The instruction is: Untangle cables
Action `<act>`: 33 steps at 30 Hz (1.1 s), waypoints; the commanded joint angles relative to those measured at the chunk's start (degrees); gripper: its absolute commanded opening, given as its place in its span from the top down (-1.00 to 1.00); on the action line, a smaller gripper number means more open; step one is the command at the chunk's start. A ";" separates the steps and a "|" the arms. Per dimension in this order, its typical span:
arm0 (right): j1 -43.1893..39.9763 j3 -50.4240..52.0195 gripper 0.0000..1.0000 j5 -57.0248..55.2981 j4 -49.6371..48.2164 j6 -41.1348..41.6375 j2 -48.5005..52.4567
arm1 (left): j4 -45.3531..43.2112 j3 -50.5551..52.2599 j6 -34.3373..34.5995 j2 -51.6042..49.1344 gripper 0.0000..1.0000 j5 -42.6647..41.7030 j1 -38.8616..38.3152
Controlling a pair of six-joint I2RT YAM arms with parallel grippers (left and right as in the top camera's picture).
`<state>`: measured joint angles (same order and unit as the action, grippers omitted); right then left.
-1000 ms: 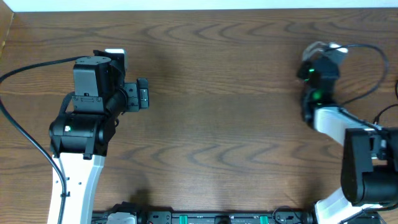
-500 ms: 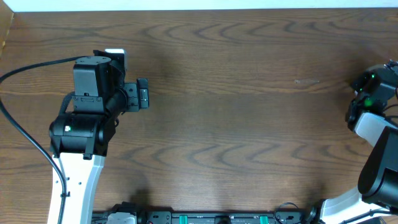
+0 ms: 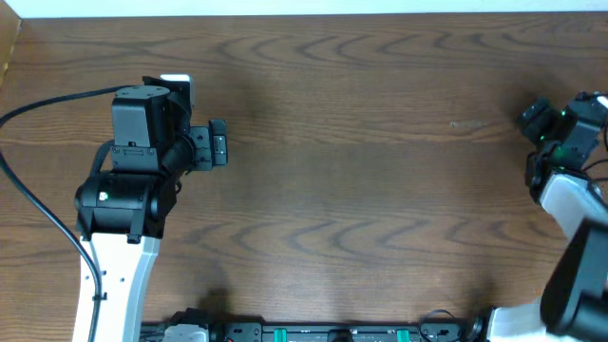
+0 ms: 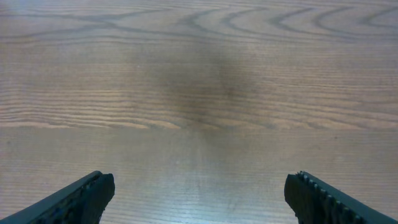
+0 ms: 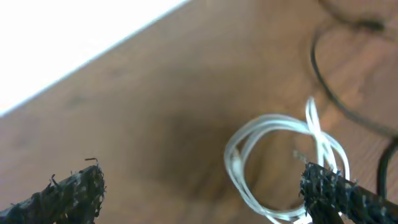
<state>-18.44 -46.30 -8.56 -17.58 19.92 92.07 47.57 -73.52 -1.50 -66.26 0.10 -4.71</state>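
Observation:
The white cable (image 5: 273, 163) lies in small loops on the wooden table in the right wrist view, its right side running under my right fingertip (image 5: 339, 193). A thin black cable (image 5: 328, 87) curves across the table just beyond it. My right gripper (image 5: 208, 196) is open, and nothing is pinched between its fingers. In the overhead view the right gripper (image 3: 534, 120) is at the table's far right, and only the black cable shows there. My left gripper (image 4: 202, 199) is open over bare wood; overhead it (image 3: 217, 144) sits at the table's left.
The table's far edge (image 5: 93, 56) runs diagonally close behind the white loops, with bright white beyond it. Thick black arm cables (image 3: 38, 109) trail off to the left of the left arm.
My right arm swung from the upper right of the table out to the far right edge, and its gripper went from shut to open, letting the white cable go. The left arm stayed still.

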 commanded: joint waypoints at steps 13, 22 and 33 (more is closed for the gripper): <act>19.98 -0.42 -0.99 14.86 20.79 -6.71 -15.23 | -0.09 -0.52 -0.35 0.02 -0.85 -0.11 0.04; 21.00 -0.39 -0.98 14.93 33.73 -6.71 -15.23 | -0.09 -0.52 -0.35 0.02 -0.85 -0.11 0.04; 21.00 -0.39 -0.99 14.93 37.83 -6.71 -15.23 | -0.09 -0.52 -0.35 0.02 -0.85 -0.11 0.04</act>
<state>2.17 -46.63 6.04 20.08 13.78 76.88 47.53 -73.52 -1.50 -66.26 0.10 -4.71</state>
